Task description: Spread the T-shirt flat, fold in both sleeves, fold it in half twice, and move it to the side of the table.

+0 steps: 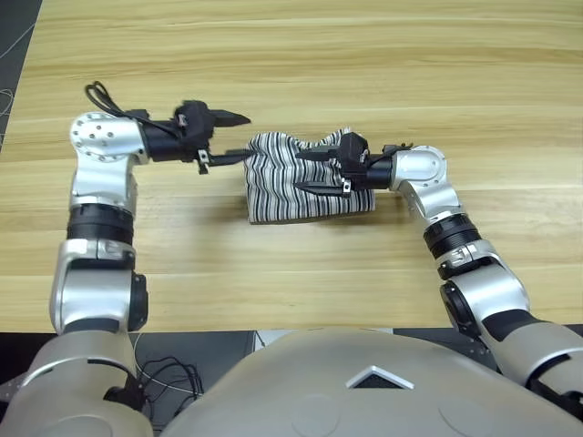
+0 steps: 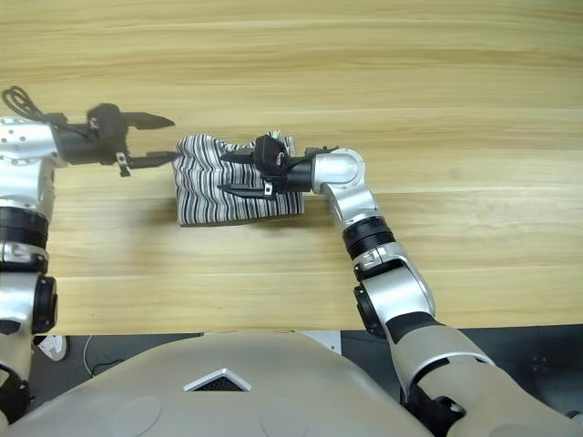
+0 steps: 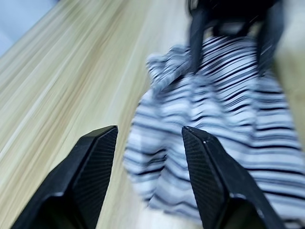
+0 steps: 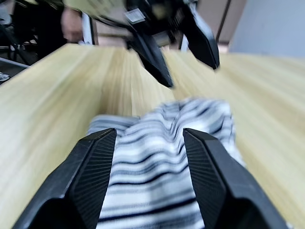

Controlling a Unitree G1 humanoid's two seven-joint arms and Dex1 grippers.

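**Shirt** (image 1: 278, 193): black-and-white striped, folded into a compact, roughly rectangular bundle. It lies on the desk (image 1: 383, 64) about midway across, between the two grippers and well in from the near edge. The near and right edges run fairly straight. The far edge is bunched and rumpled, standing a little higher than the rest.

**Left gripper** (image 1: 245, 137): at the shirt's left side, pointing toward the robot's right. Its fingers are spread wide with nothing pinched between them. The farther finger hangs over bare desk just beyond the bundle's far left corner. The nearer finger's tip reaches the shirt's left edge, but contact cannot be told. In the left wrist view the fingers (image 3: 97, 167) frame the rumpled end of the cloth.

**Right gripper** (image 1: 298, 172): over the right half of the shirt, pointing toward the robot's left and facing the left gripper. Its fingers are spread, one toward the bundle's far edge and one toward its near edge, with striped cloth showing between them. Whether they press on the cloth cannot be told. In the right wrist view the fingers (image 4: 95, 181) straddle the stripes, and the left gripper (image 4: 190, 71) sits opposite, just past the bundle's end.

**Desk**: light wood, grain running left to right
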